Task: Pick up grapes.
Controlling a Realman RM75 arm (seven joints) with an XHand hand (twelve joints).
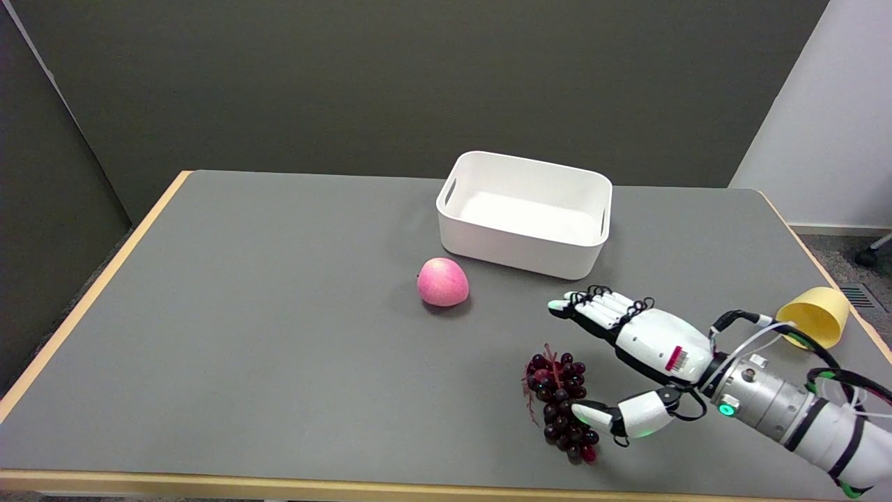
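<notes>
Toward the left of the objects, a pink apple (442, 282) sits on the grey table (244, 335), well apart from the work. Behind and to its right stands a white bin (524, 240), nothing visible inside it. Nearer the front edge, the grapes (562, 403), a dark purple bunch, lie flat on the table, not lifted. The right hand (637, 362) is spread around them, holding nothing: the fingers (599, 307) stretch out above and beyond the bunch, while the thumb (613, 416) reaches in low on its right side, its tip touching or just beside the lower berries. This looks like the approach, just before the grasp. The next move calls for lowering the palm and folding the fingers onto the bunch against the thumb, then lifting. At far right a yellow cup (815, 317) lies tipped behind the arm.
</notes>
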